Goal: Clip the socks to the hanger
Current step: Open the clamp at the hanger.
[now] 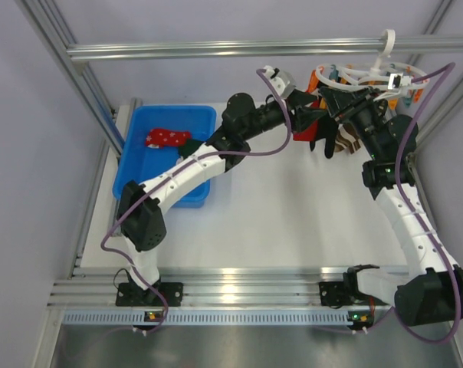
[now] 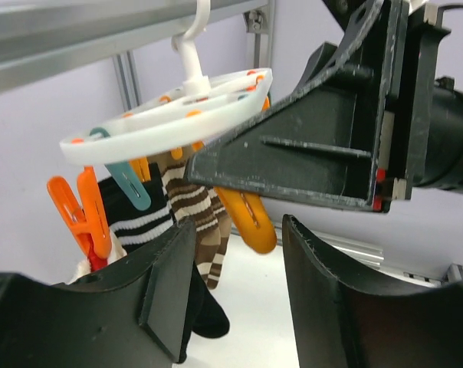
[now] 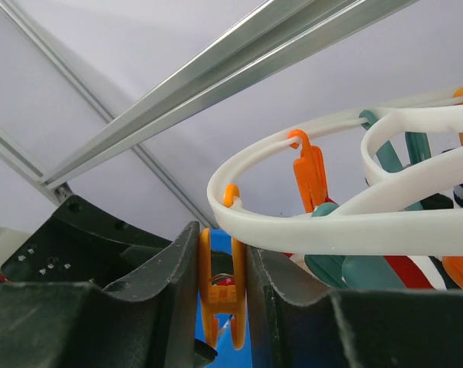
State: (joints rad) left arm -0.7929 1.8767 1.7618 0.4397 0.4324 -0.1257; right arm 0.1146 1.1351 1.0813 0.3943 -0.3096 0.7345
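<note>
The hanger [image 2: 162,126] hangs by its hook from the far rail [image 1: 254,50], at the right side of the scene, so its pegs dangle free above the table.

The right gripper [image 3: 222,284] is clenched on one orange peg [image 3: 220,295] at the near rim of the ring. The fingers press the peg from both sides. I judge this is done to squeeze its handles, so that the peg mouth opens and can receive a sock, and also to keep the ring from swinging.

The left gripper [image 2: 239,303] is released. Its fingers stand apart and nothing is between them. It is raised close to the right gripper, just under the ring, probably because the sock must be brought to exactly this peg.

One red sock [image 1: 168,138] lies in the blue bin [image 1: 155,172] at the far left, well apart from the hanger. Brown striped socks [image 2: 193,203] and a black sock [image 2: 208,322] hang under the ring.

It seems that the peg is prepared, but no sock is in hand.

I can read no brand, label or writing in any view.
</note>
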